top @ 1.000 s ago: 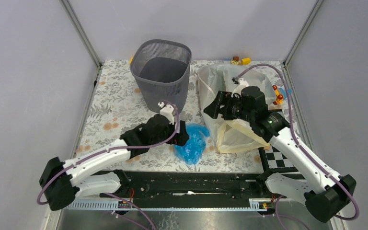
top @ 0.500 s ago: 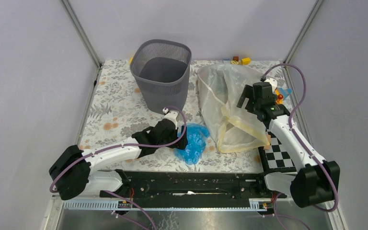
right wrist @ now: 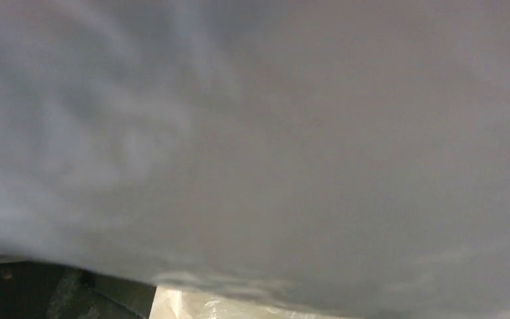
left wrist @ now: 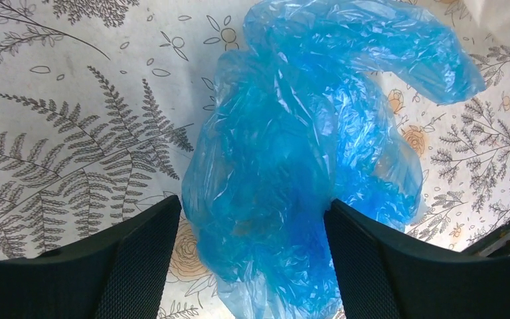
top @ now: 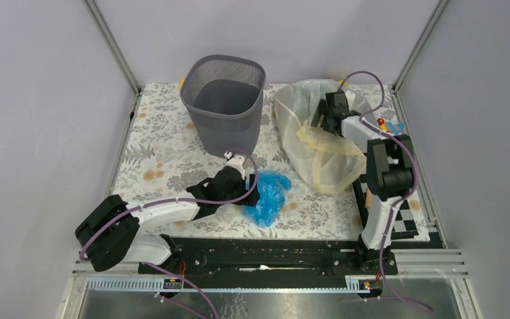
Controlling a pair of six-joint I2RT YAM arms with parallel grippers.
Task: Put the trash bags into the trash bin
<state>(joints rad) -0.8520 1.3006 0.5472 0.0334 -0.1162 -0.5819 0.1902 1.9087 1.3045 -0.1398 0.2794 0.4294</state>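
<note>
The dark grey mesh trash bin [top: 224, 103] stands upright at the back centre. A crumpled blue trash bag [top: 267, 196] lies on the floral table in front of it. My left gripper [top: 249, 193] is open, and in the left wrist view [left wrist: 252, 201] its two black fingers straddle the blue bag [left wrist: 305, 146]. A large clear bag with yellow ties [top: 319, 156] lies right of the bin. My right gripper [top: 320, 114] is at that bag's far top. Its wrist view is filled with blurred grey film, with a pale strip of bag [right wrist: 239, 307] at the bottom and part of a dark finger showing at the bottom left.
Small coloured toys lie at the back edge [top: 332, 84] and by the right wall [top: 386, 126]. A checkerboard [top: 413, 211] sits at the near right, partly behind the right arm. Metal frame posts and grey walls close in the table.
My right arm has folded back and its gripper has moved from the clear bag's middle to its far top; the bag's near end has drawn back. The left arm has shifted slightly at the blue bag.
</note>
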